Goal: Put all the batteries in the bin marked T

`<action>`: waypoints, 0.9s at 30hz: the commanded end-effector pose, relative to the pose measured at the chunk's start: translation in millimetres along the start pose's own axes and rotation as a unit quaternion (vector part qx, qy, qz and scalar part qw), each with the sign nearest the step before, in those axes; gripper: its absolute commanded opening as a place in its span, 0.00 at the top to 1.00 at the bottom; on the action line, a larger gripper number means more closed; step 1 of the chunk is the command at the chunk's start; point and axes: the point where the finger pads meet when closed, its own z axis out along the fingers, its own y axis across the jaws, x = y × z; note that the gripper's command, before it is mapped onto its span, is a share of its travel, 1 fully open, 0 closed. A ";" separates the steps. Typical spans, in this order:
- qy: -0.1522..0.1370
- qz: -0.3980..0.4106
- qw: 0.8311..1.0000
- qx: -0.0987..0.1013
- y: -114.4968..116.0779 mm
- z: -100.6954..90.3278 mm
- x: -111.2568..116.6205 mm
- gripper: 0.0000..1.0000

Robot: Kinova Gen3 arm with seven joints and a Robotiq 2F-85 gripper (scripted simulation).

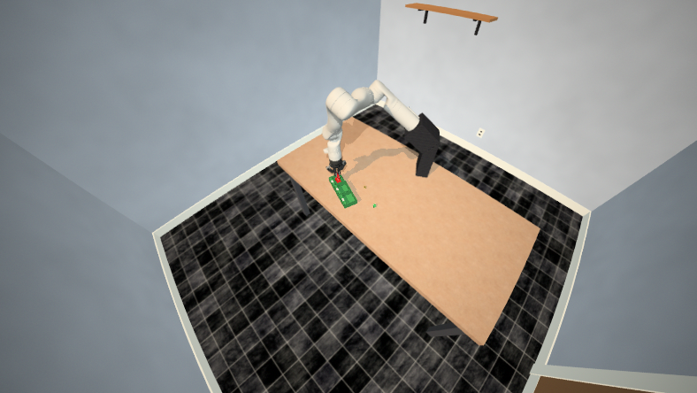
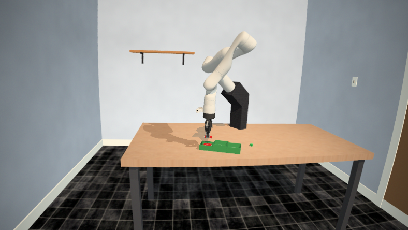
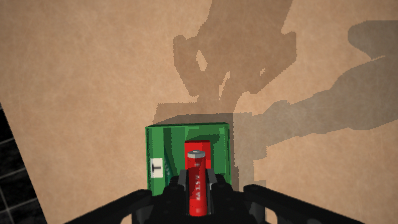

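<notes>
pale grey and blue walls stand around a floor (image 1: 292, 292) (image 2: 200, 205) (image 3: 12, 170) of dark, mottled square tiles, and a wooden shelf (image 1: 451, 11) (image 2: 161, 52) sits on two black brackets. the end effector (image 1: 337, 173) (image 2: 207, 135) (image 3: 197, 180) is closed on a red battery (image 1: 338, 179) (image 2: 210, 137) (image 3: 197, 187), its fingers only a little apart, one on each side of the smooth, cylindrical body. the battery lies across the grip with a silvery end showing, held above the bin marked t (image 1: 332, 181) (image 2: 201, 147) (image 3: 151, 137) and apart from it. another red battery (image 2: 207, 144) (image 3: 204, 145) is inside that bin, partly hidden behind the held one in the wrist view.

the white arm (image 1: 340, 103) (image 2: 222, 68) rises from a black, angular pedestal (image 1: 427, 143) (image 2: 239, 111), bends high over the desk (image 1: 439, 234) (image 2: 285, 142) (image 3: 75, 75) and comes down with its last links nearly upright, the fingers pointing down. its segments are smooth and rounded, while the end effector is black and jointed.

the bin marked t is a green, open, straight-walled box at the end of a joined row, with two more green bins (image 1: 351, 203) (image 2: 234, 149) beside it. the desk has a light, faintly grained top and dark, square legs. a small green thing (image 1: 374, 205) (image 2: 250, 145) and a tiny yellowish thing (image 1: 364, 187) lie on it near the row, the latter too small to make out
</notes>
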 end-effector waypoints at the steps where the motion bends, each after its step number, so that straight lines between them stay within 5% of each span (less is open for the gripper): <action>1: -0.001 0.001 1.000 0.001 -1.3 -0.8 -0.9 0.91; 27: -0.001 0.001 1.000 0.001 0.6 16.3 1.1 0.91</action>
